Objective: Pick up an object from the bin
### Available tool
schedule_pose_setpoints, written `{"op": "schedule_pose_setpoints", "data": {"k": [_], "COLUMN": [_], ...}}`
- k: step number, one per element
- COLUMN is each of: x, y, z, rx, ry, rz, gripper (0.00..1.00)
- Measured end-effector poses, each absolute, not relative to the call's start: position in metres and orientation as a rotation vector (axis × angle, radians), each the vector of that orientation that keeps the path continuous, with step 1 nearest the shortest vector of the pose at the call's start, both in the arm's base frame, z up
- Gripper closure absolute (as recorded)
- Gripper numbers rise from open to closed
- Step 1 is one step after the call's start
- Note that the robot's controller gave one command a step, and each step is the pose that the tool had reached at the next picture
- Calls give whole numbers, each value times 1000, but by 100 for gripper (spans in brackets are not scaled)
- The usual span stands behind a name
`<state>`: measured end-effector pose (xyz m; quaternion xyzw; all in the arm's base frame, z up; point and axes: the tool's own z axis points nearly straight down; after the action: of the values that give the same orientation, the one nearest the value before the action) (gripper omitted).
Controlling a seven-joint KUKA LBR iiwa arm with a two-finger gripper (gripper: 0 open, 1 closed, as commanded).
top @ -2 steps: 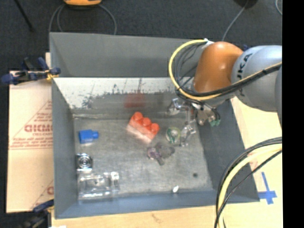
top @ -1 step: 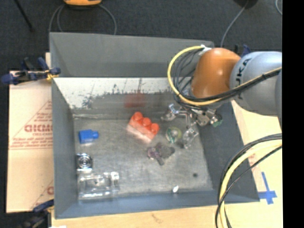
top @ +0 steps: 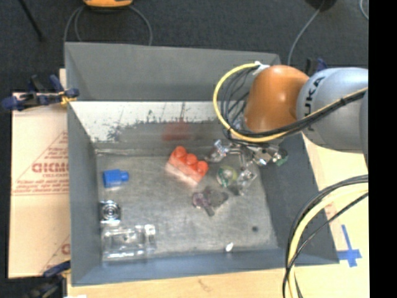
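My gripper point(top: 240, 160) hangs under the orange wrist cover, low in the right half of the bin. Right beside it, at its lower left, lies a small clear roundish thing with a green tint point(top: 226, 177); I cannot tell whether the two touch. Just below that lies a small dark grey-purple piece point(top: 209, 200) on the bin floor. A red-orange studded brick on a white base point(top: 186, 164) lies to the gripper's left, tilted, near the middle of the bin.
At the left lies a small blue block point(top: 115, 177), with a round metal part point(top: 110, 211) below it. A clear plastic piece point(top: 128, 239) lies in the front left corner. A tiny white bit point(top: 229, 248) sits by the front wall.
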<state>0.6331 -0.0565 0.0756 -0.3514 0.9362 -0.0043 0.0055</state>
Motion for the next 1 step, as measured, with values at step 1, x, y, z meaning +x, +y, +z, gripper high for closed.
{"op": "schedule_pose_setpoints", "data": {"k": [1], "x": [634], "y": [-55], "z": [77], "rx": [-1098], "ry": [2926], "rz": [-11], "gripper": [100]}}
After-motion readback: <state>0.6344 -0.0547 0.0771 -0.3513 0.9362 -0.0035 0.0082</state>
